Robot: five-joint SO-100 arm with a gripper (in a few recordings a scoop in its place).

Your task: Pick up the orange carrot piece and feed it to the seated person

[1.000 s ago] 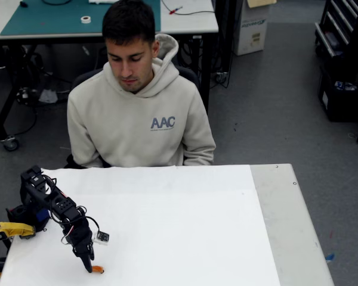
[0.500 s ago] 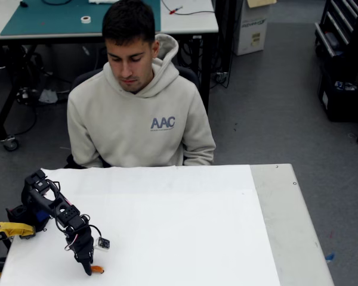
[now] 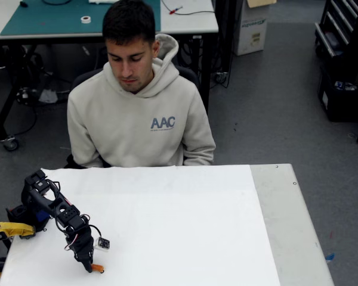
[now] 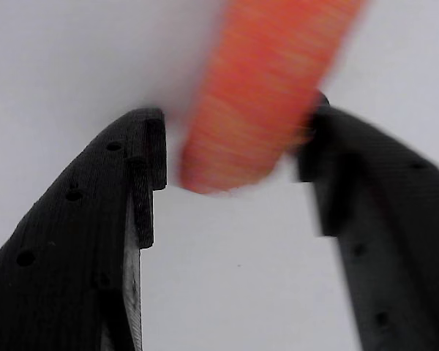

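Pincer (image 4: 230, 183): spread, jaws straddling the carrot (image 4: 260, 95) in the wrist view. The right jaw appears to touch the carrot's side; the left jaw stands just apart from it. No pinch is made yet. In the fixed view the pincer (image 3: 88, 264) points down at the tabletop (image 3: 185, 226), tips at the surface.

Person (image 3: 140, 101): seated behind the tabletop at its far edge, head bowed toward it, well apart from the carrot.

Tabletop: white sheet over most of it, a grey strip along its right side in the fixed view.

Arm (image 3: 56, 211): black, based left of the carrot at the tabletop's left edge, folded over and reaching down.

Carrot (image 3: 97, 269): lies on the tabletop near its front left corner, just beside the pincer tips, on their right in the fixed view. It is blurred in the wrist view and its far end runs out of frame.

Judgement: the step in hand is the grasp, early in the task. The next move calls for shutting the jaws squarely on the carrot, since it lies slanted across the gap and could slip or roll. Then a lift and a long carry toward the person.
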